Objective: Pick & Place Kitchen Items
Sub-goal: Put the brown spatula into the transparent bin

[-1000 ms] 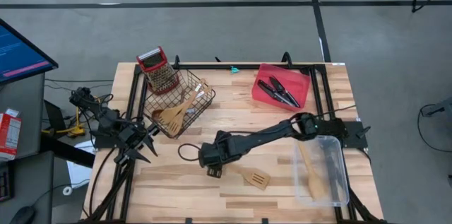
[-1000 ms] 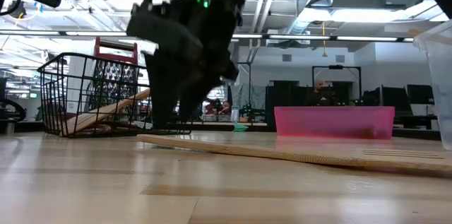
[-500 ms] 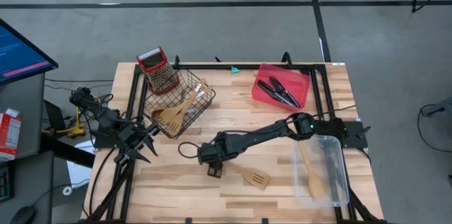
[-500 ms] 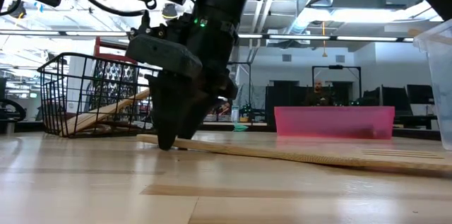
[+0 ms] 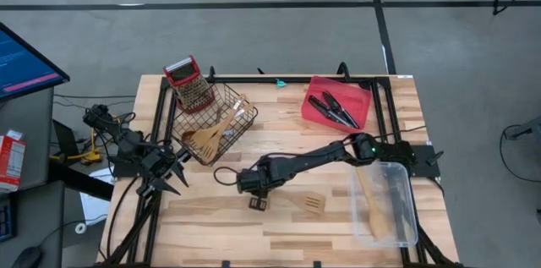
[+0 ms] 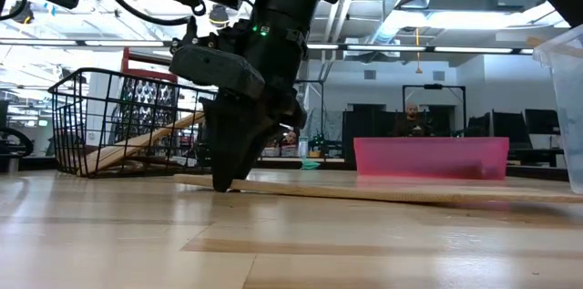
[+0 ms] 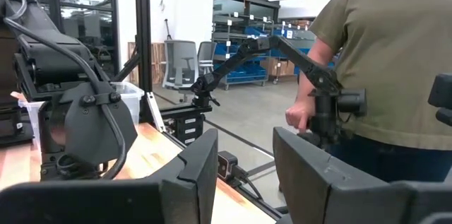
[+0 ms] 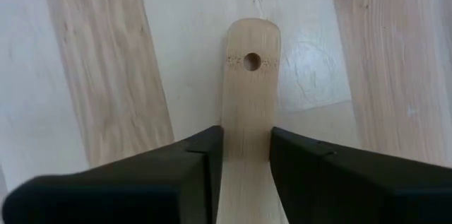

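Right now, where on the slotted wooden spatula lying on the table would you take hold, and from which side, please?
Grip the slotted wooden spatula by its narrow handle near the holed end, coming from above. It lies flat on the table, and the handle is slim enough to fit between the fingers. The right pincer already straddles it there.

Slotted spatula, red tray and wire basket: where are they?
slotted spatula (image 5: 314, 203): high view, slotted blade.
red tray (image 5: 323, 86): high view, bare far corner.
wire basket (image 5: 239, 126): high view, rim wire.

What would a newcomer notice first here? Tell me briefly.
The right claw at the table's middle, closed on the handle of a pale slotted wooden spatula. Next, the black wire basket at the back left with wooden utensils sticking out, and the flat red tray of black-handled knives at the back right.
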